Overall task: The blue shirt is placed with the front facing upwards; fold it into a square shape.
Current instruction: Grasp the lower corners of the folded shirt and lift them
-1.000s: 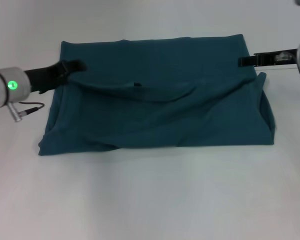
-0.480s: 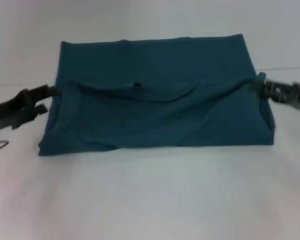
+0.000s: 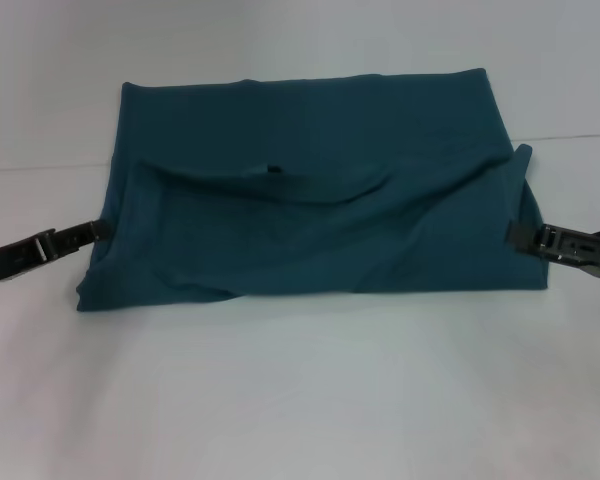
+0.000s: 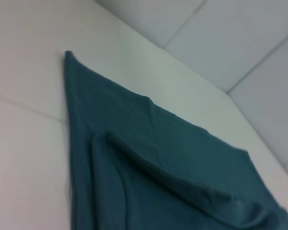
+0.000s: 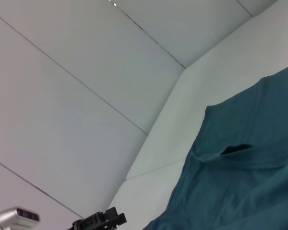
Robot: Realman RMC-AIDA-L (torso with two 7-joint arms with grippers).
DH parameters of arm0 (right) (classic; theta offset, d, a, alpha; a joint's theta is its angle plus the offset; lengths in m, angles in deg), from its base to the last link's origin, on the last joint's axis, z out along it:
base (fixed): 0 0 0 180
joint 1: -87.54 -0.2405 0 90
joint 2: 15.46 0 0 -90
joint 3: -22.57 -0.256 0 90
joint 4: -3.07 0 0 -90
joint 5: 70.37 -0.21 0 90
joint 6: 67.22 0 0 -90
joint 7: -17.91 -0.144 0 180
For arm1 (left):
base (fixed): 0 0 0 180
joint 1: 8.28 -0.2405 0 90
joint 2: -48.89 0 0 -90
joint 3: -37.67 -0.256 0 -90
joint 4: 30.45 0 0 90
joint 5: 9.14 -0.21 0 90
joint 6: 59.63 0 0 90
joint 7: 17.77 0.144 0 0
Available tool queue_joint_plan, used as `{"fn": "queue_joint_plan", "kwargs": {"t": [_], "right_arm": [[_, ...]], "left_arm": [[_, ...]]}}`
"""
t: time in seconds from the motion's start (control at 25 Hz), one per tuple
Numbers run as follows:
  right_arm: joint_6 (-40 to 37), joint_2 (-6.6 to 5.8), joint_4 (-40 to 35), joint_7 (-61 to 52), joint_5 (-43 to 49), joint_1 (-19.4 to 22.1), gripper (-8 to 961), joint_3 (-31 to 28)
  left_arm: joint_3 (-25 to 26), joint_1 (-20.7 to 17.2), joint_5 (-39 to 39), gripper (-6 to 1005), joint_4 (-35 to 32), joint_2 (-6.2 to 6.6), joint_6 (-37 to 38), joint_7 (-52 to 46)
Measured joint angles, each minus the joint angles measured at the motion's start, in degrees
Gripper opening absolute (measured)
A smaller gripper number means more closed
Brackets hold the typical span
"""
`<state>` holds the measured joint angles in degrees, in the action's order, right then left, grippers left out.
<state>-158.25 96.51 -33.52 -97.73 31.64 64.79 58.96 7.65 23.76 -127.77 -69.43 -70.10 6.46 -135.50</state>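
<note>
The blue shirt (image 3: 310, 225) lies on the white table as a wide rectangle, with one folded layer over its near part. The neck opening with a small dark label (image 3: 273, 169) faces up near the middle. My left gripper (image 3: 98, 230) reaches in low at the shirt's left edge, near the front corner. My right gripper (image 3: 515, 234) hovers over the right edge, higher than the left one. The left wrist view shows the shirt (image 4: 173, 167) and its far corner. The right wrist view shows the shirt (image 5: 240, 191), the label (image 5: 235, 149) and the left gripper (image 5: 98, 221) far off.
The white table (image 3: 300, 400) stretches bare in front of the shirt and to both sides. A table seam (image 3: 40, 168) runs across behind the left arm. White wall panels (image 5: 86, 72) stand beyond the table.
Both grippers have come nearer along the shirt's sides, from by the fold line to the lower side edges. The shirt itself lies the same.
</note>
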Motion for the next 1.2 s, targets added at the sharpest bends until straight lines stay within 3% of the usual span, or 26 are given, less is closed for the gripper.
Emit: {"fn": "queue_joint_plan", "kwargs": {"t": [0.28,0.52,1.2], "right_arm": [[0.51,-0.09,0.3,0.5,-0.12,0.0,747,-0.24],[0.82,-0.09,0.3,0.05,-0.17,0.03,747,-0.72],[2.14,-0.24,0.92,-0.21,-0.24,0.16,746,-0.81]], "left_arm": [[-4.75,0.28,-0.26,657,0.97,-0.46,-6.53,8.57],[-6.68,1.62,-3.51,640,4.32,-0.34,-12.13,9.14],[-6.8,1.79,-3.97,592,7.68,-0.12,-12.38,9.12]]}}
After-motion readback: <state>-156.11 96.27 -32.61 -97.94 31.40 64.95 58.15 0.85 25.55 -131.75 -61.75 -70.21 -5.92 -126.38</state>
